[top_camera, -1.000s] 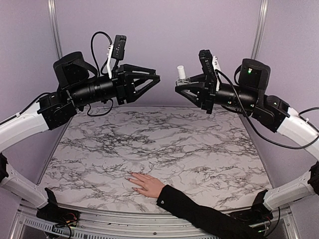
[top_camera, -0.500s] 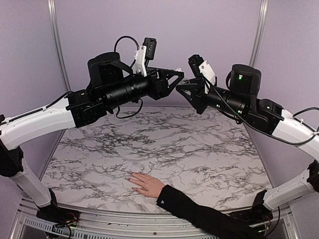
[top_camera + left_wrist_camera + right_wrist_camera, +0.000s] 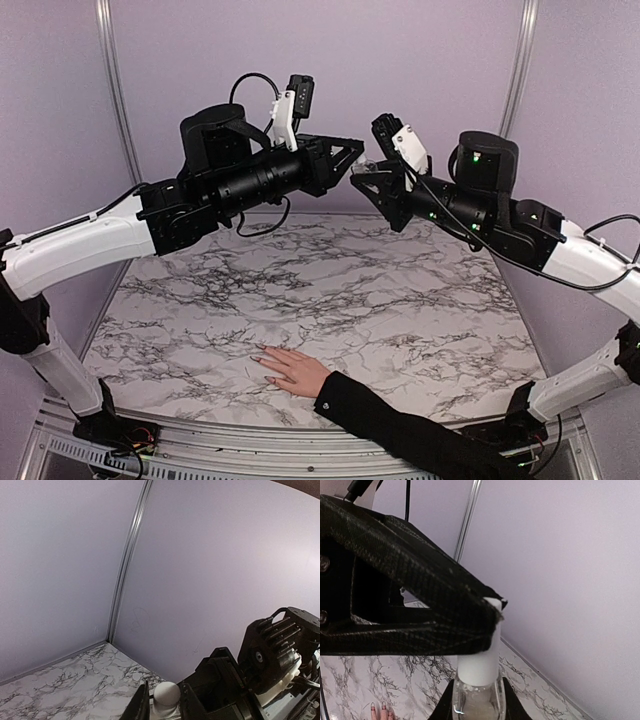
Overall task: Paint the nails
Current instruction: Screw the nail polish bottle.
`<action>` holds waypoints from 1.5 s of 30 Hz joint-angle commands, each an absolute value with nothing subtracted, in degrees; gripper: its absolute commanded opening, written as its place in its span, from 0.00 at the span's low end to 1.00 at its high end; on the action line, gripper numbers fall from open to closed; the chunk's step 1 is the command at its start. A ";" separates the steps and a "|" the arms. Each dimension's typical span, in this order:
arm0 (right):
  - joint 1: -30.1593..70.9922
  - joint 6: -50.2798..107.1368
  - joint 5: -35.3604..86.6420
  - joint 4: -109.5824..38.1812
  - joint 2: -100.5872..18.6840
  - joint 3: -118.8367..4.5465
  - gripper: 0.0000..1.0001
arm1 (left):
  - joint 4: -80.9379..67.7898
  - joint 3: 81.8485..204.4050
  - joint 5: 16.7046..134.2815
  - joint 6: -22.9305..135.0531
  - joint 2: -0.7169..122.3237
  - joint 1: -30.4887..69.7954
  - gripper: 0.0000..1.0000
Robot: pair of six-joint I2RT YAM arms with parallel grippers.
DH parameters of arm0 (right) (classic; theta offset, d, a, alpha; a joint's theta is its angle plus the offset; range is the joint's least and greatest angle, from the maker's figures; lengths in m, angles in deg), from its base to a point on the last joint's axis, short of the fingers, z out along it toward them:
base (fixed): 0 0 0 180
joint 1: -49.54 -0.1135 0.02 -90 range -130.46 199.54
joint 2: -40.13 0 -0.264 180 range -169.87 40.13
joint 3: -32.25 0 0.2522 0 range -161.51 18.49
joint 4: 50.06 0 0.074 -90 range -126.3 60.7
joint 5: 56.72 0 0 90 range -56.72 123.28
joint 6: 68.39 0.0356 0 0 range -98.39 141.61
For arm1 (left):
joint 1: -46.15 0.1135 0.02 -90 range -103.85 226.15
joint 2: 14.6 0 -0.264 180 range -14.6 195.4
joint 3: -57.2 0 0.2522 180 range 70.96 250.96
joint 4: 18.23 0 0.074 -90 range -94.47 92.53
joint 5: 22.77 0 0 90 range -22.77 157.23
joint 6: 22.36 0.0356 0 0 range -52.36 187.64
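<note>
Up on the left, the left arm (image 3: 70,250) reaches across, high over the bench (image 3: 400,290). Down low, near the front edge of the bench, a pale hand (image 3: 298,372) in a black sleeve (image 3: 400,425) lies flat. Its fingers are spread and point to the left. The nails (image 3: 260,356) are at the tips of those fingers, far below both grippers. They are too small for me to tell their colour.

High up near the middle, the left gripper (image 3: 354,165) is pinched narrow on a white cap (image 3: 166,695). One black finger sits on each side of the cap. The cap is on top of a small clear bottle (image 3: 476,700). The right gripper (image 3: 366,183) holds that bottle tight between its two fingers. The two grippers meet tip to tip in the air, in front of the purple back wall (image 3: 320,60). On the right, the right arm (image 3: 600,265) bends back down toward the near corner.
</note>
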State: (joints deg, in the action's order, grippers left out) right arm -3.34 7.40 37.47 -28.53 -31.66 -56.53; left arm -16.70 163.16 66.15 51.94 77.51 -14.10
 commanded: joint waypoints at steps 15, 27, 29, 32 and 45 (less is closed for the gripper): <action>-0.78 11.79 16.50 -31.89 -30.65 -63.24 0.00 | -18.44 154.48 85.98 54.24 74.69 -13.65 0.00; 2.44 15.62 -17.57 -37.94 -29.41 -64.28 0.00 | -17.30 150.54 113.60 58.38 73.23 -8.55 0.04; 2.44 16.82 -20.21 -38.94 -29.72 -64.74 0.00 | -13.47 151.99 116.24 61.69 73.76 -8.18 0.04; 2.07 17.80 -22.24 -39.49 -30.32 -65.34 0.00 | -6.15 154.54 118.11 65.63 74.75 -7.79 0.04; 1.86 14.71 -20.82 -36.48 -30.75 -62.67 0.00 | -13.60 151.91 107.84 59.48 66.93 -4.70 0.41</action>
